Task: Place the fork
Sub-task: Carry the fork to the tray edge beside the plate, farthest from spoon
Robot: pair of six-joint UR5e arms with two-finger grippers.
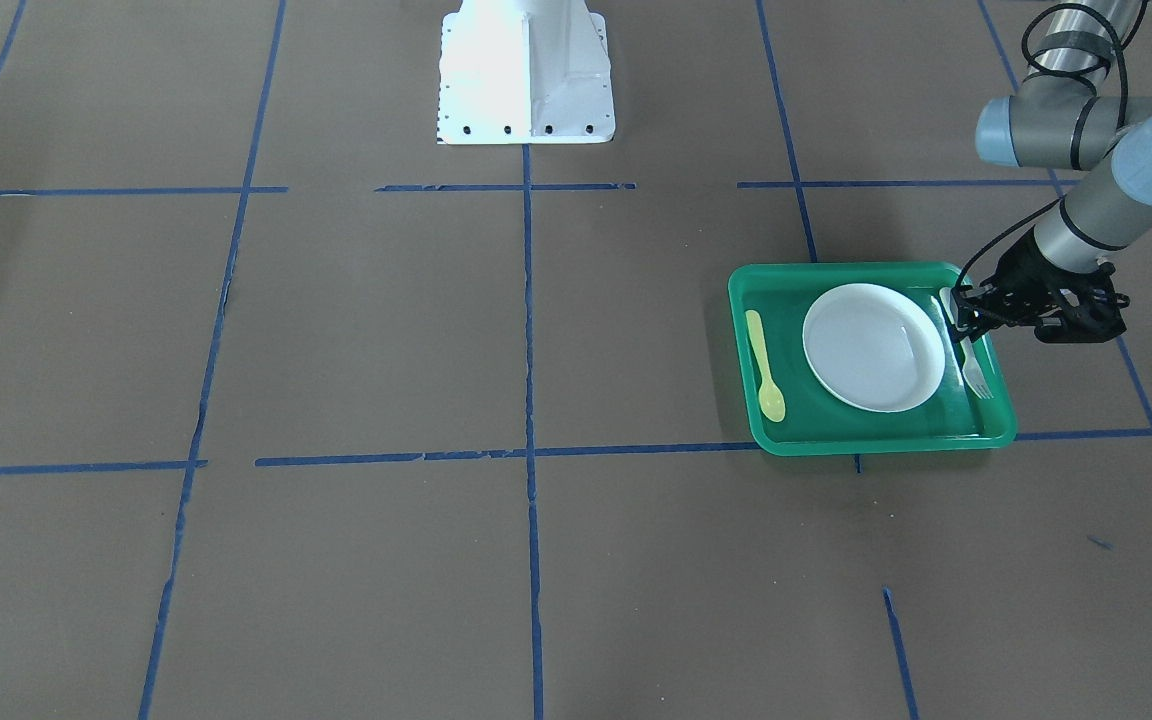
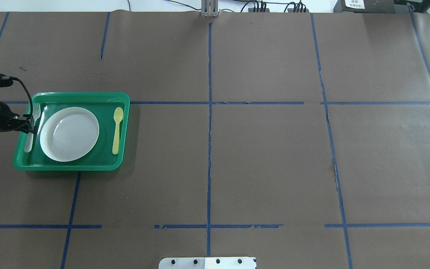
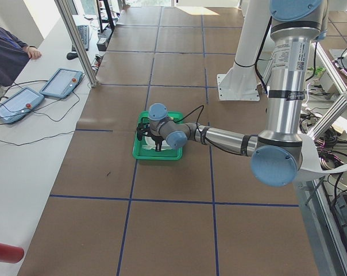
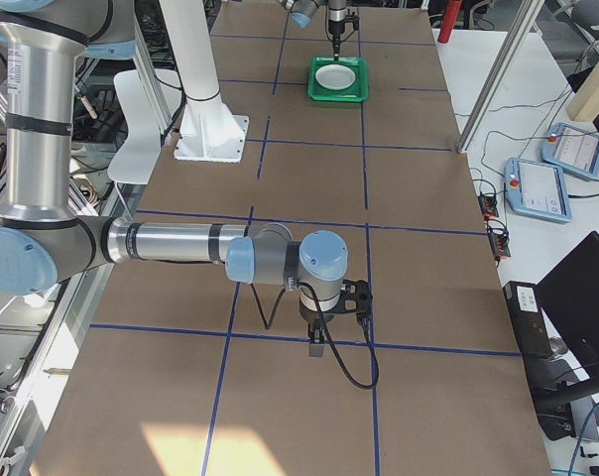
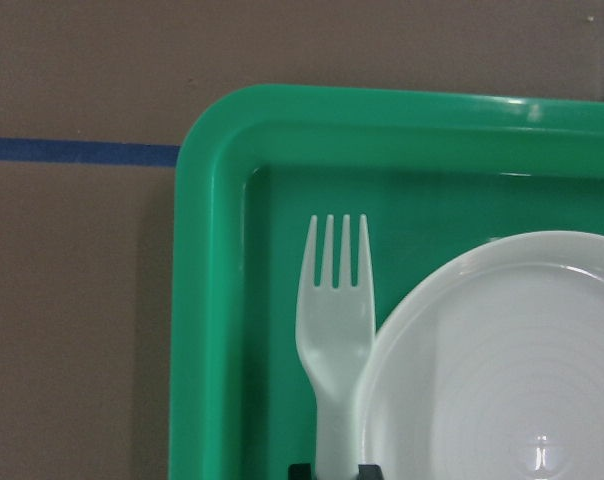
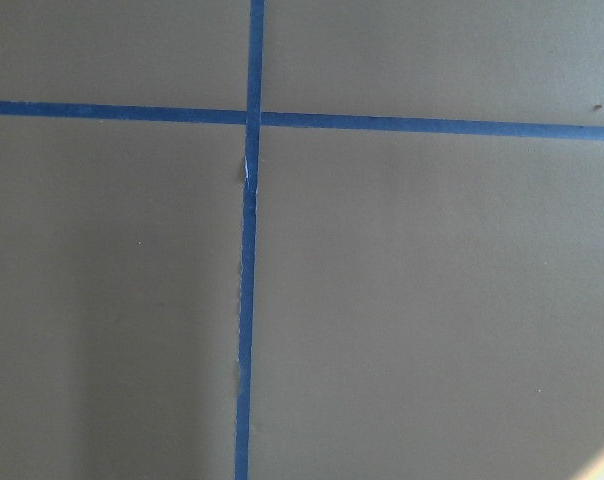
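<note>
fork (image 5: 334,330) in tray (image 5: 207,300), left gripper (image 5: 336,468) clasping handle

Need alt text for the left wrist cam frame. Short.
A white fork lies in the corner of a green tray, tines toward the top of the frame, beside the rim of a white plate. The tips of the left gripper just show at the bottom edge, either side of the handle; brown table with blue tape beyond.

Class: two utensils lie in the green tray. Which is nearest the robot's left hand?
The whitish fork, right at the left hand; the yellow spoon lies beyond the plate.
</note>
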